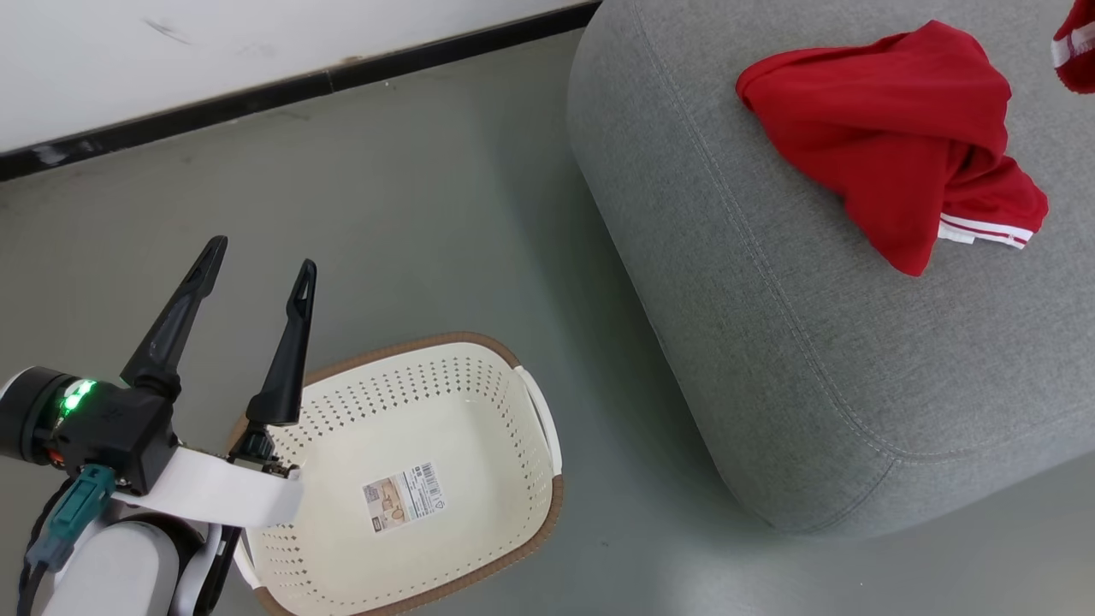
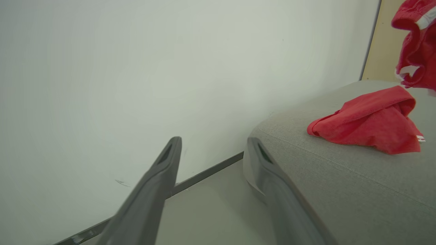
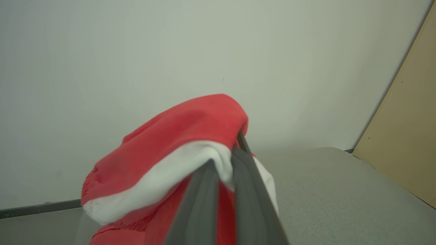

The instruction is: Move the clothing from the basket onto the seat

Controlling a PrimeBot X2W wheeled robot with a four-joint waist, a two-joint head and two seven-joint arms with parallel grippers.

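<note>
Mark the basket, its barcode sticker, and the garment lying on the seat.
basket (image 1: 411, 376), head view, far perforated wall.
barcode sticker (image 1: 404, 496), head view, its middle.
garment (image 1: 890, 145), head view, red fabric middle.

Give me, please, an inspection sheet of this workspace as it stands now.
Surface: grey seat, with the first garment lying crumpled on it.
Job's things: the basket stands on the floor with no clothing in it and a sticker on its bottom; the second garment, red with white trim, hangs above the seat.
Clutter: nothing seen.
Grippers: left tool open, holding nothing; right tool shut on the second garment.
Cables: a dark cable with a teal plug at the left wrist.
Surroundings: white wall, black skirting, beige panel.
</note>
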